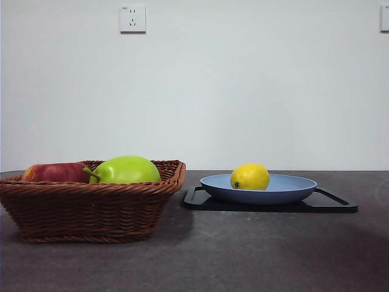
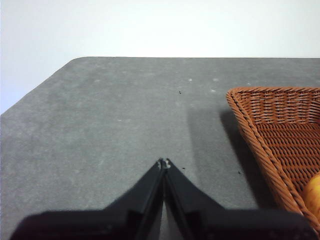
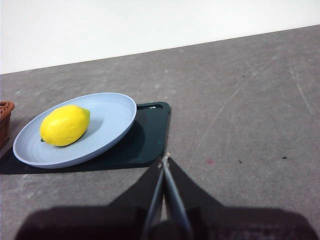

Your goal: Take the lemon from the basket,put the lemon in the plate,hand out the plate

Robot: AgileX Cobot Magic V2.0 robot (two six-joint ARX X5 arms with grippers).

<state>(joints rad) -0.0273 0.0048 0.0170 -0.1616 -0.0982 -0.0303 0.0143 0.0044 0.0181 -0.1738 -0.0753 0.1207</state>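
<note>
Resting inside the plate (image 1: pixel 292 193), the lemon (image 1: pixel 250 176) is sitting toward the side nearer the basket (image 1: pixel 91 210), so the first two steps are looking finished and only the handing out of the plate is appearing to be left. In the front view its dark spot is showing low on the end turned toward the camera and the basket; in the right wrist view its long axis is lying roughly flat across the plate's floor, one end aimed at the basket's corner and the other at the plate's middle, the fruit lying on its side, not standing on end. The light blue plate is sitting on a black tray (image 1: pixel 331 204), which is lying just beside the basket without clearly touching it. In the basket a red apple (image 1: pixel 55 172) and a larger green fruit (image 1: pixel 126 170) are remaining, side by side. The right gripper (image 3: pixel 165 158) is hovering over bare table near the tray's corner, its jaws pressed together and gripping nothing. The left gripper (image 2: pixel 164 163) is hanging over the table (image 2: pixel 110 125) beside the basket's outer wall, jaws likewise together and empty. Judging from this, the right arm is the better placed to take the plate's rim.
</note>
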